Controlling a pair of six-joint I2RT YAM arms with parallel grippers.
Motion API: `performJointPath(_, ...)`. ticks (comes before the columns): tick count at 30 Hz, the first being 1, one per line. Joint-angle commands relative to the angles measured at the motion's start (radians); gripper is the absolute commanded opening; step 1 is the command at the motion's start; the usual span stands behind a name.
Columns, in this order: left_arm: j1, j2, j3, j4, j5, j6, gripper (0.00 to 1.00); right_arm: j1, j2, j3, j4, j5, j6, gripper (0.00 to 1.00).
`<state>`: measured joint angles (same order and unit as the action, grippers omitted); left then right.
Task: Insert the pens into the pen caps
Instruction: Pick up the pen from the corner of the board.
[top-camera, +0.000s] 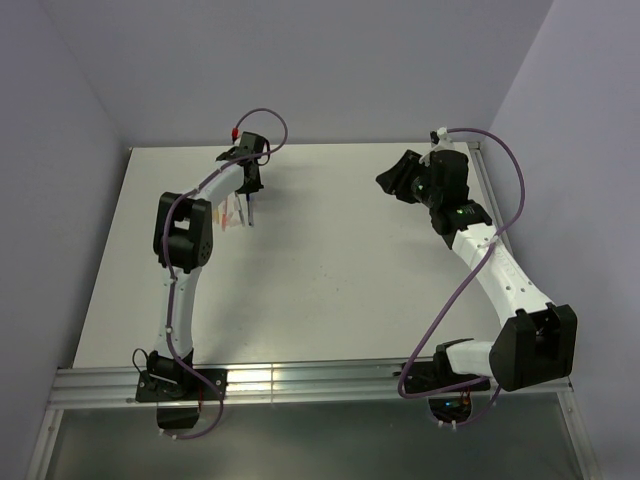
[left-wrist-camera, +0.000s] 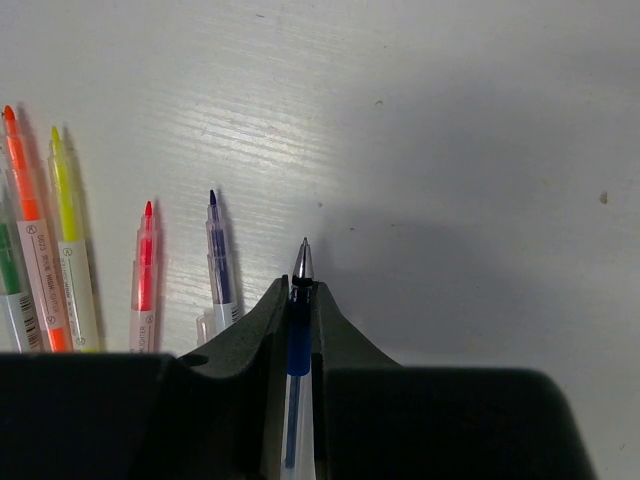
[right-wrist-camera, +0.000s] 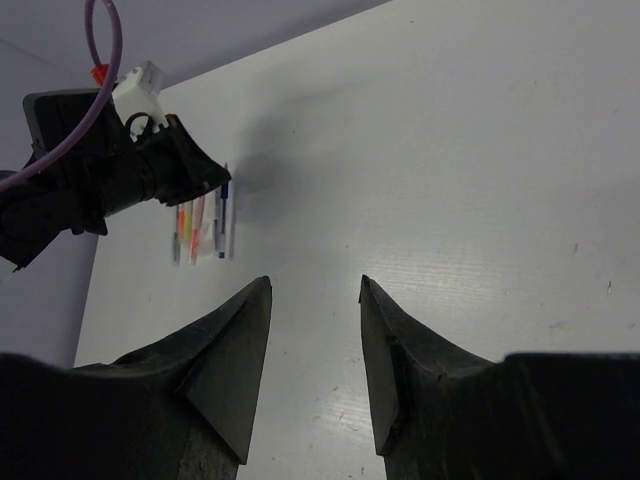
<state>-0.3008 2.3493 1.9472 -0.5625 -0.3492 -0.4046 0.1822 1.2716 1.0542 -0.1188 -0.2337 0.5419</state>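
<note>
The pale, lightly scuffed surface carries a small row of pens at its far left, lying side by side: green, orange, yellow, red, dark blue.

- The top camera sits high behind the two bases, looking down and forward over the whole surface to the far wall. The left arm is on the left, the right arm on the right, everything small.
- The left wrist camera hugs the left tool, down near the surface, facing along the fingers. The blue pen is dead centre, with the pens large at the left edge.
- The right wrist camera peers out past the right tool from higher up, angled across the surface toward its far left side.
- Shared ground: the right wrist view catches the left tool and those same pens from afar, and the top view sees both too.
</note>
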Motion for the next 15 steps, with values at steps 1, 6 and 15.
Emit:
performJointPath(1, -0.001, -0.058, 0.035, -0.001, -0.016, 0.015, 0.0, -0.007, -0.009, 0.001, 0.048, -0.012, -0.003, 0.48)
performJointPath(6, -0.001, -0.041, 0.038, -0.007, -0.017, 0.015, 0.0, -0.007, -0.008, 0.004, 0.044, -0.012, -0.005, 0.48)
performJointPath(15, -0.001, -0.031, 0.019, 0.001, -0.014, 0.01, 0.01, -0.007, -0.008, 0.009, 0.042, -0.012, -0.005, 0.48)
